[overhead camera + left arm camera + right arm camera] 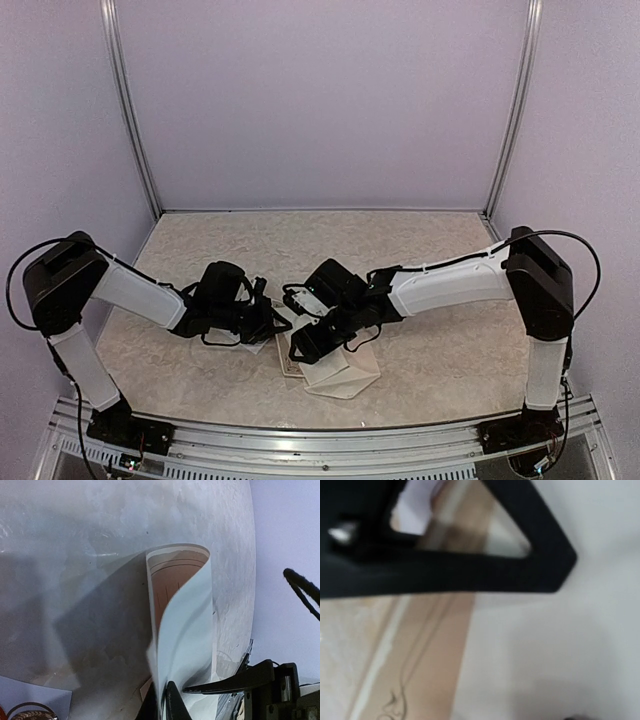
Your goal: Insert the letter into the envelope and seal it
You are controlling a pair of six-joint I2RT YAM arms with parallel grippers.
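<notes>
Left fingers [173, 709] were pinched all but closed on the bottom edge of the letter [186, 625]. In the left wrist view the sheet stood up from them toward 12 o'clock, curled over so the bordered face showed inside the white back.

The right gripper [298, 348] sat low at table centre, at about 4 o'clock of the left gripper [262, 322]. Its one visible finger [470, 575] crossed a blurred bordered paper, and how wide it stood I couldn't tell. The envelope [348, 376] lay flat at 5 o'clock of the right gripper, partly under it.

To my eye the step was bending the sheet small enough to fit. Best to bring the curl down evenly, edges matched, and press the crease flat before steering it to the envelope's mouth, because a thin sheet buckles easily.

The mottled beige table [430, 250] looked smooth, and plain lilac walls [320, 100] closed in the cell.
</notes>
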